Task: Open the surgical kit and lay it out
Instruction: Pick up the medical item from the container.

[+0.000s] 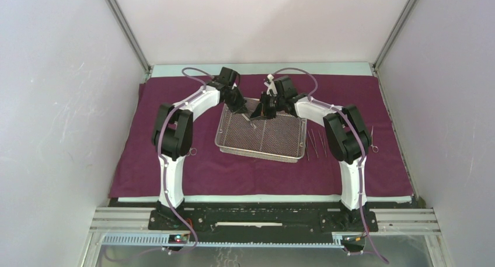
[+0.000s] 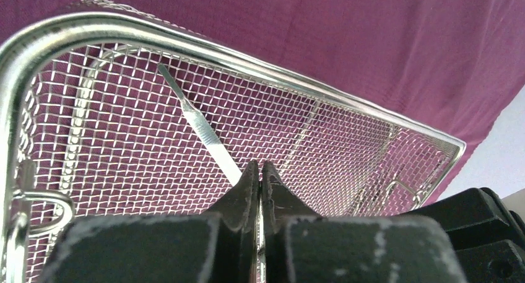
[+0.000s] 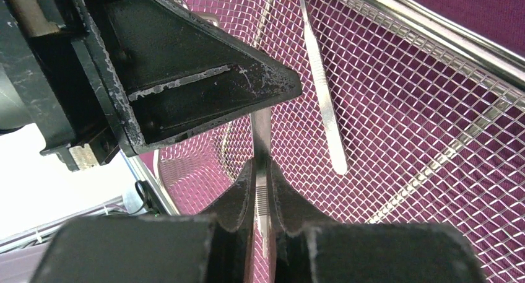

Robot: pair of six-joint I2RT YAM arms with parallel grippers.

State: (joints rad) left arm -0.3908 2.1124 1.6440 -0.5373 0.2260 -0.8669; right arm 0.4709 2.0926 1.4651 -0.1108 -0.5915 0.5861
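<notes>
Silver wire-mesh tray [image 1: 262, 139] is pictured at the centre of a maroon-purple cloth wrap [image 1: 175, 167], which is spread flat over the table between pale enclosure walls [image 1: 52, 132]. Both arms are bent inward over the tray's far half, with their grippers close together. A flat steel instrument [image 3: 260, 137] is clamped between the narrowed fingers of the right gripper [image 3: 262, 166]. Its ribbed shaft is pinched just behind the fingertips, and its free end is pointed toward the left gripper [image 2: 260, 169], behind whose black finger it is lost from view. The left gripper's fingers are pressed so close that the tips almost meet; whether anything is pinched between them cannot be told. A second flat instrument [image 3: 322, 91] is shown lying loose on the mesh just beside the held one. From the left wrist, a steel strip [image 2: 198, 119] is seen running from the fingertips across the mesh toward the tray's corner; which of the two it is cannot be told. Several thin steel tools [image 1: 316, 143] are laid side by side on the cloth just right of the tray, and a small steel loop [image 1: 373, 148] is visible beside the right arm's elbow.
</notes>
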